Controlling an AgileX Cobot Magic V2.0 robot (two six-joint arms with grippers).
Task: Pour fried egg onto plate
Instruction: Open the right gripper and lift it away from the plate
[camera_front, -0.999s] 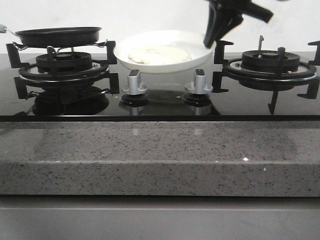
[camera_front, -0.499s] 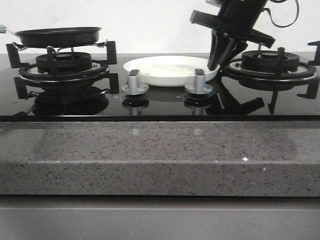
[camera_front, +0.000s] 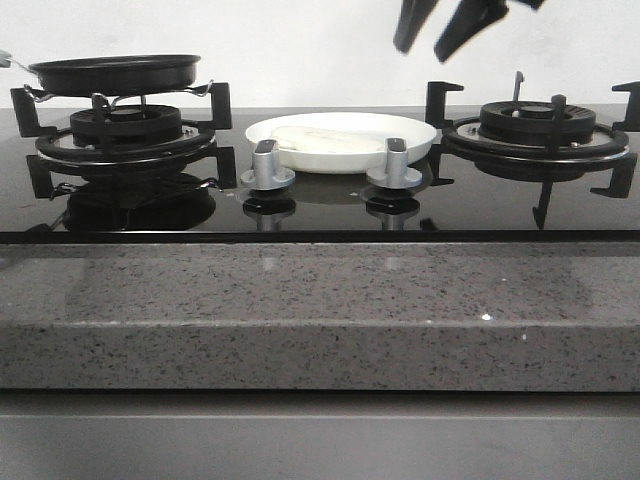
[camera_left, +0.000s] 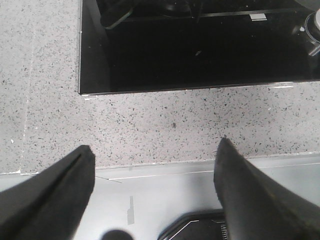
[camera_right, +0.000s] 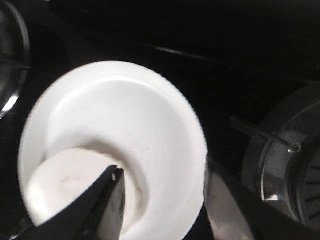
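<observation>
The white plate (camera_front: 340, 140) rests flat on the black glass hob between the two burners, with the pale fried egg (camera_front: 325, 138) lying in it. From the right wrist view the plate (camera_right: 150, 115) sits below, the egg (camera_right: 65, 175) a washed-out white patch with no yolk visible. My right gripper (camera_front: 440, 28) hangs open high above the plate's right rim, holding nothing; its fingers (camera_right: 112, 200) are spread wide. My left gripper (camera_left: 155, 155) is open over the speckled counter's front edge, away from the hob, and does not show in the front view.
A black frying pan (camera_front: 115, 72) sits on the left burner grate (camera_front: 125, 130). The right burner (camera_front: 540, 125) carries nothing. Two silver knobs (camera_front: 268, 165) stand in front of the plate. A grey speckled counter (camera_front: 320, 310) runs along the front.
The plate came down from a lifted, tilted hold to rest flat on the hob. My right gripper let go of its rim, opened and rose up and away.
</observation>
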